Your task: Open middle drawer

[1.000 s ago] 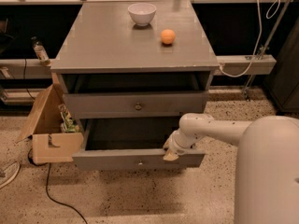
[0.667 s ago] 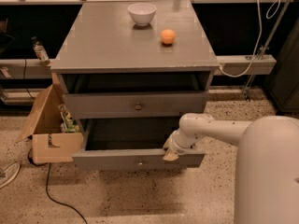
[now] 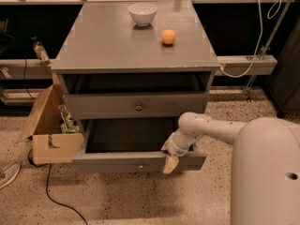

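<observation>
- The middle drawer (image 3: 117,161) is pulled out past the cabinet (image 3: 117,46) front edge
- The gripper (image 3: 170,159) is on its front, toward the right corner; spread or pinching, I cannot tell
- Pull straight, not sideways

The gripper (image 3: 170,159), smooth cream plastic by its look, is set at the front rim of the matt grey-painted drawer (image 3: 108,162). Beyond it a glossy bowl (image 3: 142,13) is seen, leftward matt cardboard (image 3: 51,148).
</observation>
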`<state>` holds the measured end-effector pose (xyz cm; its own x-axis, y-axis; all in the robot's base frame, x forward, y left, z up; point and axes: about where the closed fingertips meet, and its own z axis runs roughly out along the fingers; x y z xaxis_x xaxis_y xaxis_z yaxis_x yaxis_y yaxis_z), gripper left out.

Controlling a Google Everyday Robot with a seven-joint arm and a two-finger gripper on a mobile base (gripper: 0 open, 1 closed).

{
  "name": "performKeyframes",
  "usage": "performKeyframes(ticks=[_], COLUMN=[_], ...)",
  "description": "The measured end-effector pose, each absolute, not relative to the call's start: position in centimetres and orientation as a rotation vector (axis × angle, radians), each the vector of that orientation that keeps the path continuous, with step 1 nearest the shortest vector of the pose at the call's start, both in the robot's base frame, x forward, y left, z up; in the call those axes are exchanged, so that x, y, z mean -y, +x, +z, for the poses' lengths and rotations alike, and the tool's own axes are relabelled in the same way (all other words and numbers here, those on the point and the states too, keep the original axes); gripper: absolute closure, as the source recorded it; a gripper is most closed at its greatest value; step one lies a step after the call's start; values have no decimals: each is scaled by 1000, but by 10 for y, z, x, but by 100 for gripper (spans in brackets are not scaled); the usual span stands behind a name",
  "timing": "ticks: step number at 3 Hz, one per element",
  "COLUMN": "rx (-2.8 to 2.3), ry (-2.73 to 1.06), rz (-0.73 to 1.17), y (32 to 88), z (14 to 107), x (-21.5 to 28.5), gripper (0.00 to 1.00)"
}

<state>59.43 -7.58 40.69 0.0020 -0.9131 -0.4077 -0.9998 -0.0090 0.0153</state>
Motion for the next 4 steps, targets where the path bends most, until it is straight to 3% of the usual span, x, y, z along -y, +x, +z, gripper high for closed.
performKeyframes(ticks=[1, 2, 4], rx=[-1993, -2014, -2052], ry=[-2035, -2060, -2040], rz=[501, 527, 531], y=[586, 570, 537], z=[402, 399, 404], x=[74, 76, 90], gripper=[0, 18, 65])
